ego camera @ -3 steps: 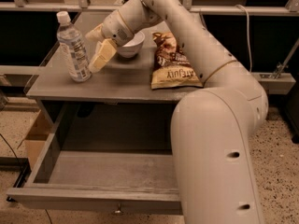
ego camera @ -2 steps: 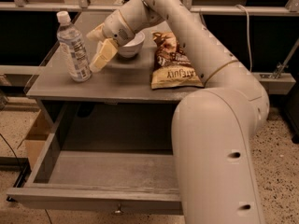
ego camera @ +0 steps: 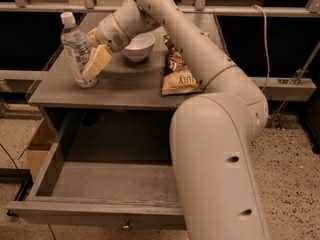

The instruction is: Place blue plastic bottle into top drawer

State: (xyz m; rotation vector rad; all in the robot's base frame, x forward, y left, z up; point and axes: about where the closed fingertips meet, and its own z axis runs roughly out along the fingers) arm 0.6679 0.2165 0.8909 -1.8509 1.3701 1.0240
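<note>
The blue plastic bottle (ego camera: 76, 46), clear with a white cap and a pale label, stands upright on the back left of the grey table (ego camera: 130, 89). My gripper (ego camera: 91, 55) reaches in from the right at the bottle's right side. It is open, with one cream finger (ego camera: 98, 61) in front of the bottle's lower half and the other behind it. The bottle still rests on the table. The top drawer (ego camera: 95, 215) is pulled fully out below the table and is empty, with a small knob at the centre of its front.
A white bowl (ego camera: 138, 45) stands just right of the gripper, behind my wrist. A brown snack bag (ego camera: 176, 70) lies further right on the table. My arm's large white link (ego camera: 220, 169) covers the drawer's right side. A cardboard box (ego camera: 37, 149) sits on the floor at the left.
My gripper has moved left, from beside the bottle to around its right side. The bottle, bowl, bag and drawer have not moved.
</note>
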